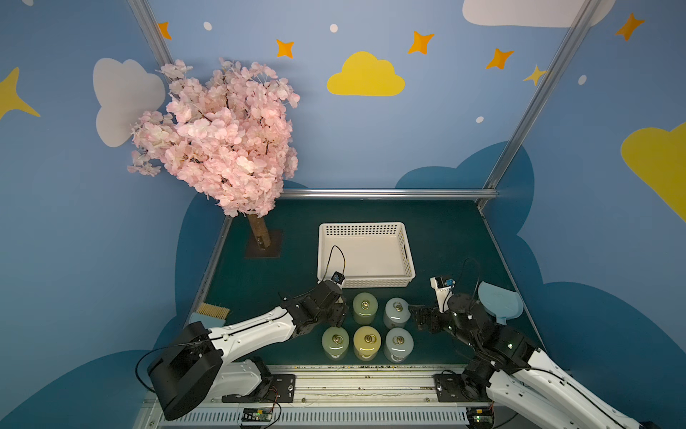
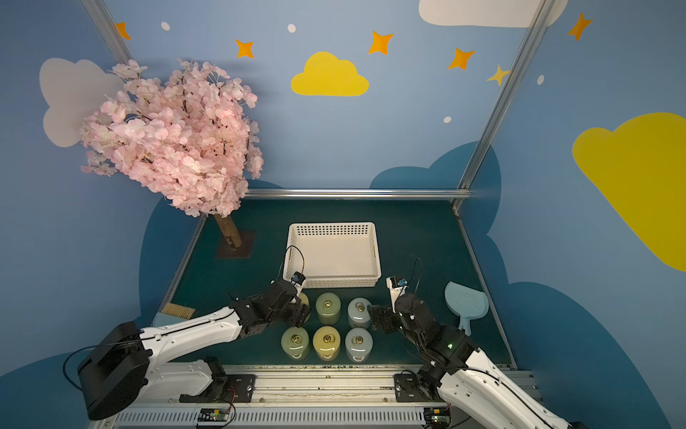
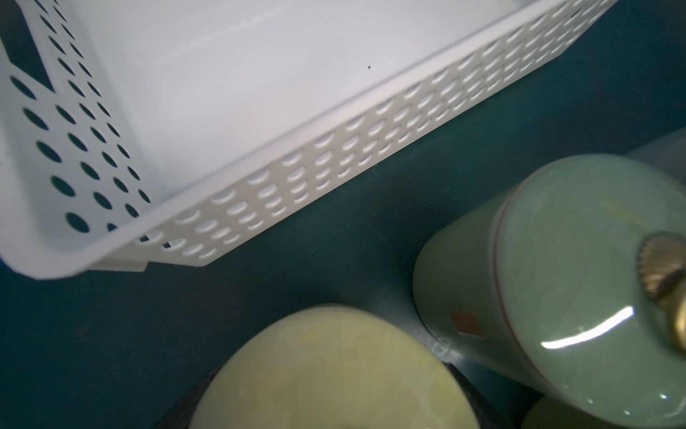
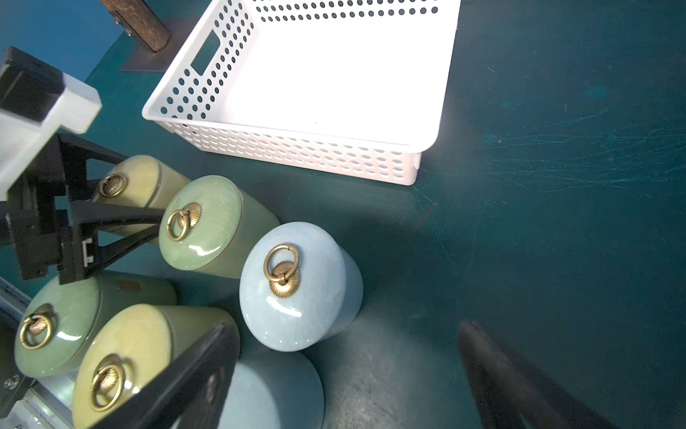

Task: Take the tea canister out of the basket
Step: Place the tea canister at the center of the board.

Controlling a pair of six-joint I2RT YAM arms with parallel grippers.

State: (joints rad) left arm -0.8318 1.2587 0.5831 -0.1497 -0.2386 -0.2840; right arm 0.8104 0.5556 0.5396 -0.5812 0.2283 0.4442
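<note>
Outside the shallow white perforated plastic basket (image 1: 371, 283), just beside the left end of its near wall, gripping the pale yellow glazed ceramic tea canister (image 3: 334, 371) with the left gripper (image 4: 141, 189), clamped around its sides. Showing contact between its base and the dark green tabletop (image 1: 464, 260); risking no drop if letting go. Squeezing one finger (image 4: 118, 212) into the narrow gap beside the green ring-lidded canister (image 1: 365, 307) to the right; risking a shove against it when spreading, and a knock-on into the pale blue canister (image 1: 397, 311) beyond. Risking a snag on the basket's near wall if pulling away toward the far side. Hanging wide open and holding nothing with the right gripper (image 1: 415, 316), close by that pale blue canister; risking a nudge from any stray swing.
</note>
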